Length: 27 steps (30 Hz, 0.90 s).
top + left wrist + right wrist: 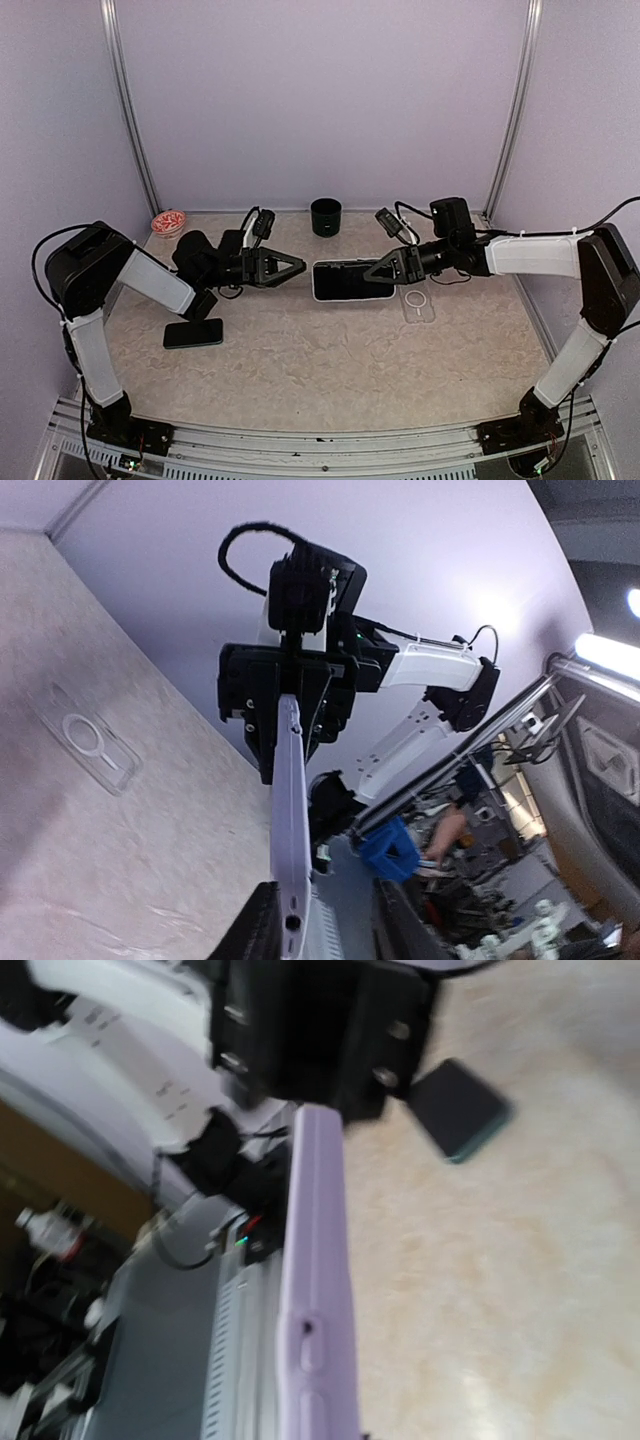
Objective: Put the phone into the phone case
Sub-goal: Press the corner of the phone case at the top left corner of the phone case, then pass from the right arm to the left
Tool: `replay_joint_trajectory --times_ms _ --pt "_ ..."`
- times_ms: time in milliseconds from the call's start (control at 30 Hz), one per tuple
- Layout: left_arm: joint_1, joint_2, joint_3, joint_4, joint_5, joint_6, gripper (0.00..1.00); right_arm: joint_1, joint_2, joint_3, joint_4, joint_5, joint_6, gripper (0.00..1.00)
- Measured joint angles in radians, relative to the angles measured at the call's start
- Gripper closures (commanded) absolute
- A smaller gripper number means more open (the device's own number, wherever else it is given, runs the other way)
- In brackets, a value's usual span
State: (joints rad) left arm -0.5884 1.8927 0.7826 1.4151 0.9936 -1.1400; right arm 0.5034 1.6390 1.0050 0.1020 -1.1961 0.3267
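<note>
Dark flat rectangular slab (193, 333) lies on the beige mottled table (300, 390), at 8 o'clock from centre. Clear plastic phone case with a ring mark (418, 304) lies flat, just beside the phone at its 4 o'clock. Lavender-edged, black-screened phone (345, 280) is held up above mid-table, outside the case. Right gripper (378, 272) is clenched on its 3 o'clock end. Left gripper (298, 267) at the 9 o'clock end has its jaws parted, with a gap on one side. Black cup (325, 216) at 12 o'clock. Small bowl (168, 221) far, at 10 o'clock.
</note>
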Motion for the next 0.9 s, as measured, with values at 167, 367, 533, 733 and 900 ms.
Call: replay_joint_trajectory --times_ms 167,367,533,733,900 --pt "0.035 -0.046 -0.003 -0.109 -0.018 0.093 0.20 -0.055 0.000 0.000 -0.027 0.021 0.000 0.98" --pt "-0.019 -0.145 0.028 -0.410 -0.094 0.320 0.01 -0.054 0.000 0.000 -0.032 0.024 0.005 0.98" --pt "-0.057 -0.166 0.061 -0.573 -0.169 0.442 0.01 -0.044 0.000 0.000 -0.030 0.023 0.016 0.98" --pt "-0.111 -0.166 0.143 -0.742 -0.264 0.558 0.01 -0.006 0.000 0.002 -0.027 0.022 0.039 0.98" --pt "-0.142 -0.161 0.191 -0.771 -0.284 0.590 0.08 0.014 0.000 0.013 -0.004 0.022 0.068 0.98"
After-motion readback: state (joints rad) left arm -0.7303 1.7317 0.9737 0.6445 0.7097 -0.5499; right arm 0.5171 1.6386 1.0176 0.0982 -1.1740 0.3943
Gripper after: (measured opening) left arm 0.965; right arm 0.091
